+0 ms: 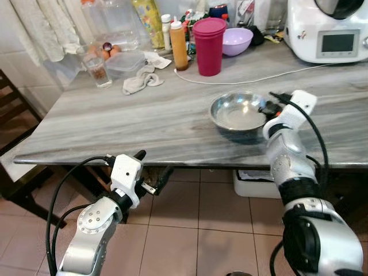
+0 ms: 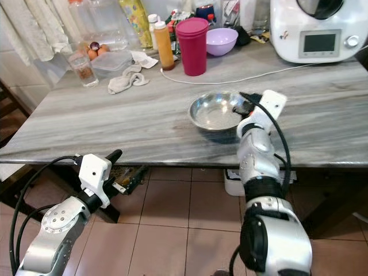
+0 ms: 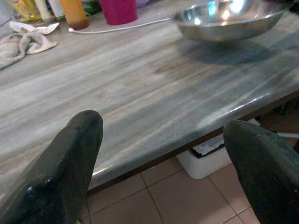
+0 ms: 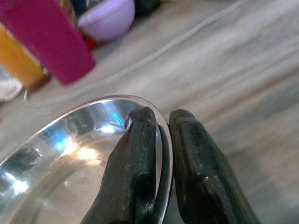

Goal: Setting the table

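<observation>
A steel bowl (image 1: 238, 112) is held just above the grey marble table (image 1: 144, 123) near its front edge, right of centre. My right gripper (image 1: 269, 107) is shut on the bowl's right rim (image 4: 164, 140), one finger inside and one outside. My left gripper (image 1: 152, 171) hangs open in front of the table's front edge, over the tiled floor; its wrist view looks across the tabletop toward the bowl (image 3: 229, 21).
At the back stand a magenta tumbler (image 1: 209, 46), an orange bottle (image 1: 179, 52), a lilac bowl (image 1: 237, 40), a white appliance (image 1: 328, 29) with a white cable (image 1: 253, 77), a crumpled cloth (image 1: 142, 79), a glass (image 1: 99, 68) and a plastic box (image 1: 125, 63). A dark chair (image 1: 14, 123) stands left.
</observation>
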Available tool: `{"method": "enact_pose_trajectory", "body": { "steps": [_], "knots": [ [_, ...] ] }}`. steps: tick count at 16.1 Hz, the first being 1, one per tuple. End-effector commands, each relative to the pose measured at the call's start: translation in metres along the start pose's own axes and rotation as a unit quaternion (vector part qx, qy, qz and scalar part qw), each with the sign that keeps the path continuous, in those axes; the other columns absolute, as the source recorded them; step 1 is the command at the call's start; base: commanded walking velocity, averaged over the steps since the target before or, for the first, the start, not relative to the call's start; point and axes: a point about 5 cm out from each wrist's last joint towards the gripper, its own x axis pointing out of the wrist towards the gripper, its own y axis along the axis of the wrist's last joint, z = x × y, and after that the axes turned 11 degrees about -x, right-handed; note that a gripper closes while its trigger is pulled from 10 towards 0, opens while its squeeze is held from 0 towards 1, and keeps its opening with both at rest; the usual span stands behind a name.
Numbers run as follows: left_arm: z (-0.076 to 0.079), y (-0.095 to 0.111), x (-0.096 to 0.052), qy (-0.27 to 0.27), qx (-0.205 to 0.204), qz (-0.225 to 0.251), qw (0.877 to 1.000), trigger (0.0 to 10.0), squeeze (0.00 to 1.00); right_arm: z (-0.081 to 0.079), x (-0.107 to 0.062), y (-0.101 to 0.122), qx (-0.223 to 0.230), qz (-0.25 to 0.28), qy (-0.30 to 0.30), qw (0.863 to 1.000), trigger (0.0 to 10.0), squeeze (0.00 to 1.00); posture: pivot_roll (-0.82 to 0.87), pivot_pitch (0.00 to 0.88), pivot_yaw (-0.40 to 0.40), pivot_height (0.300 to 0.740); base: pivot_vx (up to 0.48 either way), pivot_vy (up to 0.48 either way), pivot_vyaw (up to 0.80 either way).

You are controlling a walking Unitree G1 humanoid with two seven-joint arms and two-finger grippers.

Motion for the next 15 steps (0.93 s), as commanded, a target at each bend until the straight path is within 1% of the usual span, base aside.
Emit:
{"method": "enact_pose_trajectory", "body": {
  "steps": [1, 5, 6, 7, 10, 13, 15],
  "knots": [
    [-0.003, 0.002, -0.004, 0.004, 0.007, -0.006, 1.0, 10.0, 0.0, -0.011, 0.002, 0.001, 0.011, -0.005, 0.013, 1.0, 10.0, 0.0, -0.12, 0.137, 0.148, 0.74, 0.0, 0.0, 0.0],
    [0.0, 0.004, -0.002, -0.001, 0.005, -0.006, 1.0, 10.0, 0.0, -0.024, 0.002, -0.01, -0.003, -0.029, 0.034, 0.999, 10.0, 0.0, -0.11, 0.136, 0.144, 0.74, 0.0, 0.0, 0.0],
    [0.002, 0.005, 0.0, -0.008, 0.006, -0.004, 1.0, 10.0, 0.0, -0.026, 0.002, -0.011, -0.004, -0.029, 0.039, 0.999, 10.0, 0.59, -0.12, 0.134, 0.141, 0.74, 0.0, 0.0, 0.0],
    [0.003, 0.006, 0.001, -0.01, 0.005, -0.002, 1.0, 10.0, 0.0, -0.026, 0.002, -0.011, -0.004, -0.029, 0.041, 0.999, 10.0, 1.0, -0.12, 0.133, 0.14, 0.74, 0.0, 0.0, 0.0],
    [0.007, 0.009, 0.008, -0.018, -0.003, 0.006, 1.0, 10.0, 0.0, -0.023, 0.001, -0.017, -0.015, -0.031, 0.043, 0.998, 10.0, 1.0, -0.14, 0.126, 0.132, 0.74, 0.0, 0.0, 0.0],
    [0.008, 0.007, 0.009, -0.018, -0.005, 0.007, 1.0, 10.0, 0.0, -0.018, -0.001, -0.023, -0.026, -0.034, 0.037, 0.998, 10.0, 1.0, -0.14, 0.118, 0.128, 0.74, 0.0, 0.0, 0.0],
    [0.009, 0.006, 0.01, -0.017, -0.007, 0.006, 1.0, 10.0, 0.0, -0.014, -0.002, -0.024, -0.036, -0.026, 0.034, 0.998, 10.0, 1.0, -0.15, 0.114, 0.129, 0.74, 0.0, 0.0, 0.0]
  ]
}}
